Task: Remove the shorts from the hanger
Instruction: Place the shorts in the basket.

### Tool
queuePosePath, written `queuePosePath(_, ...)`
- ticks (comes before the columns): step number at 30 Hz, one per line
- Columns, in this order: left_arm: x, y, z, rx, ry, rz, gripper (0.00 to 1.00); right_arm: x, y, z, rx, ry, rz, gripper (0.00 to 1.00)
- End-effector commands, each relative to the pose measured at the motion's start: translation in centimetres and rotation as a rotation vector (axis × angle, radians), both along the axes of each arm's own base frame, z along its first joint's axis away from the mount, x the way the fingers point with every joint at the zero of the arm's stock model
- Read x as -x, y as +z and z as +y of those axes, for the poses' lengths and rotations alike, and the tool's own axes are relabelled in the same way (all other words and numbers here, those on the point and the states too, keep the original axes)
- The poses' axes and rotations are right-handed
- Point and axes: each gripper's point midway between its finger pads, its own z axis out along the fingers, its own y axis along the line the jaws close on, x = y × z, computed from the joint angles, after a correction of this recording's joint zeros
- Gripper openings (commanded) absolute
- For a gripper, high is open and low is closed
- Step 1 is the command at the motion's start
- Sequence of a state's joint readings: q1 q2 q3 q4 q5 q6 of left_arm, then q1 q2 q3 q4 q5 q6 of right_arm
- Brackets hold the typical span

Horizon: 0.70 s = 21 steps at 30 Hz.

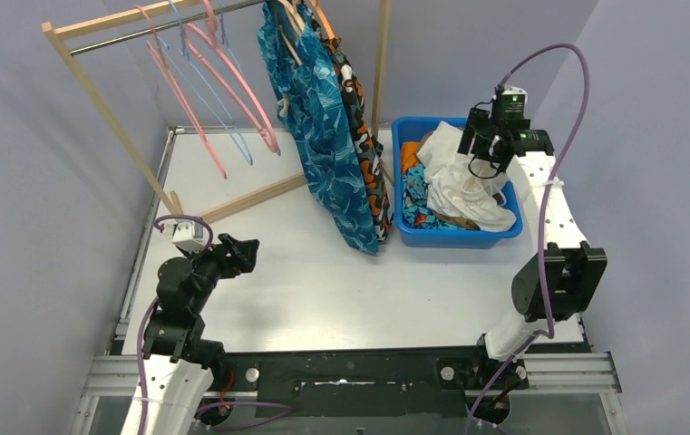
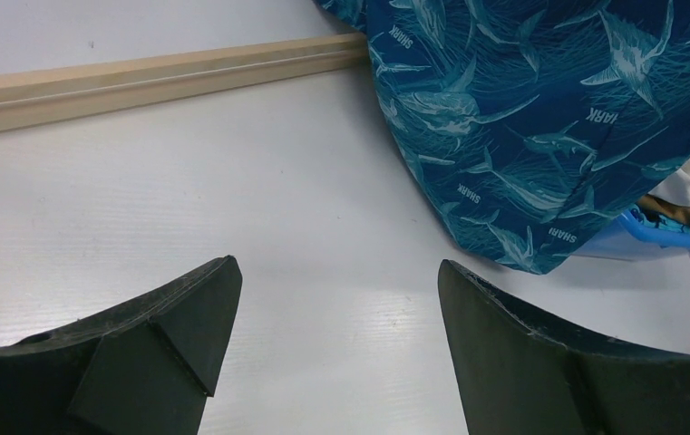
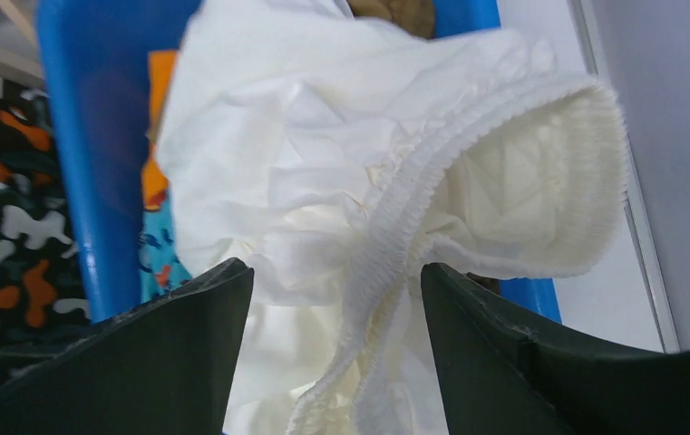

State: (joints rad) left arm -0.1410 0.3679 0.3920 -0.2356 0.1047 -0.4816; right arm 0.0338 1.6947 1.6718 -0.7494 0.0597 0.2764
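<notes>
Teal shark-print shorts [image 1: 327, 136] hang from a hanger on the rack, with orange-black-white camouflage shorts [image 1: 365, 145] right behind them. White shorts [image 1: 463, 186] lie crumpled on top of other shorts in the blue bin [image 1: 454, 240]. My right gripper [image 1: 488, 149] is over the bin, open. In the right wrist view the white shorts' [image 3: 368, 154] waistband hangs loose between the spread jaws of my right gripper [image 3: 336, 272]. My left gripper [image 1: 248, 254] is well above the table, open and empty [image 2: 336, 272], with the teal shorts' [image 2: 522, 118] hem ahead to its right.
The wooden rack's rail [image 1: 141, 32] carries several bare pink and blue hangers [image 1: 223, 82]. Its base bar [image 2: 141, 77] lies across the table ahead of the left gripper. The bin's corner [image 2: 658, 237] shows behind the teal hem. Grey walls enclose the table.
</notes>
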Motion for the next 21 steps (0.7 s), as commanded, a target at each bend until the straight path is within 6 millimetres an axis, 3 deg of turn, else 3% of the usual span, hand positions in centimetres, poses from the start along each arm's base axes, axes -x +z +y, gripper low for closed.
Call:
queuePosePath(1,-0.4,3.1,0.0,0.002,-0.002,-0.091,0.8,-1.8,3.3,1.1,-0.056,0.023,-0.124,0.7)
queuePosePath(4,-0.4,3.1,0.1,0.0,0.001,-0.09,0.8,-3.3,0.8,2.1,-0.091,0.065,-0.099,0.69)
queuePosePath(7,-0.4,3.1,0.1,0.001,0.001,-0.09,0.8,-4.2,-4.8,2.4,-0.097,0.083,0.027,0.65)
queuePosePath(8,-0.4,3.1,0.1,0.0,0.001,-0.091,0.8,-4.0,-8.0,2.3,-0.091,0.074,0.111,0.62)
queuePosePath(11,-0.4,3.1,0.1,-0.001,0.002,-0.091,0.8,-2.1,-14.3,2.3,-0.094,0.065,0.273,0.58)
queuePosePath(14,-0.4,3.2,0.1,0.0,0.0,-0.092,0.8,-0.5,-17.6,2.3,-0.104,0.054,0.304,0.58)
queuePosePath(17,-0.4,3.1,0.0,0.0,-0.003,-0.093,0.8,-0.3,-16.7,2.1,-0.081,0.074,0.303,0.6)
queuePosePath(21,-0.4,3.2,0.0,0.0,-0.006,-0.094,0.8,-1.5,-11.5,1.6,-0.036,0.102,0.2,0.63)
